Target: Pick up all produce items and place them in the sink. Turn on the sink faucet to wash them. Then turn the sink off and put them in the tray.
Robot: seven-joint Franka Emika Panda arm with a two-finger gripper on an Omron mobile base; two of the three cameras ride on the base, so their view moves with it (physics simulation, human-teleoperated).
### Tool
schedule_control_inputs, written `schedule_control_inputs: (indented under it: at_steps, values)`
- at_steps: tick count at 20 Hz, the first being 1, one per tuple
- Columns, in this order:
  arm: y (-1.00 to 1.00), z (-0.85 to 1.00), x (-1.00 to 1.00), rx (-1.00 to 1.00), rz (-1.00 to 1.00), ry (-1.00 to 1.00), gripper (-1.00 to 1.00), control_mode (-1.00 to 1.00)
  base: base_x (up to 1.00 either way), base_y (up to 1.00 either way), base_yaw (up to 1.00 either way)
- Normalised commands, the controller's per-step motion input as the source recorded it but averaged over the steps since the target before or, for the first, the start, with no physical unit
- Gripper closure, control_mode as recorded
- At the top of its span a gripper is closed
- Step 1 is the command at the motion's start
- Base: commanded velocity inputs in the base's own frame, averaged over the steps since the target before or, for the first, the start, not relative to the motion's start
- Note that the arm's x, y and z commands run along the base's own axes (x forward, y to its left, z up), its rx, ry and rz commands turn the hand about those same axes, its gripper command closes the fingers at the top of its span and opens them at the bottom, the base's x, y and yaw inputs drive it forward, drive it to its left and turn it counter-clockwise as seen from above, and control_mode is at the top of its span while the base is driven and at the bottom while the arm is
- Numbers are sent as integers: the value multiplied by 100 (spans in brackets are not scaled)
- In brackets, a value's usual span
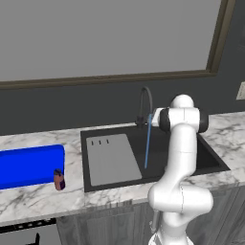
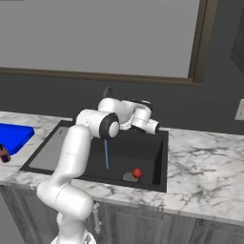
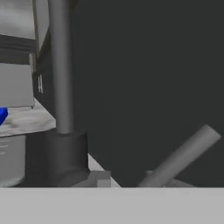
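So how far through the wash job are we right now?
Done: the small round red fruit lies in the black recessed sink by the drain, and a thin blue stream of water runs from the dark gooseneck faucet. In hand: the arm's hand is at the faucet base, its lever close ahead. Left: shut the water off, then move the fruit to the bright blue flat tray.

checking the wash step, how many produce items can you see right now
1. A small red ball lies on the floor of the sink, beside the grey drain and to the right of the water stream. The arm may hide others.
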Motion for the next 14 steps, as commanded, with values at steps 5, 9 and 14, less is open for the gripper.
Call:
schedule_control_inputs:
  at_steps: [5,9,14]
  values:
    - [31,1,0,-3,28,-13,100,-100,0,0,0]
    - [54,17,0,-9,22,-7,100,-100,0,0,0]
    - [56,23,0,-12,19,-3,100,-100,0,0,0]
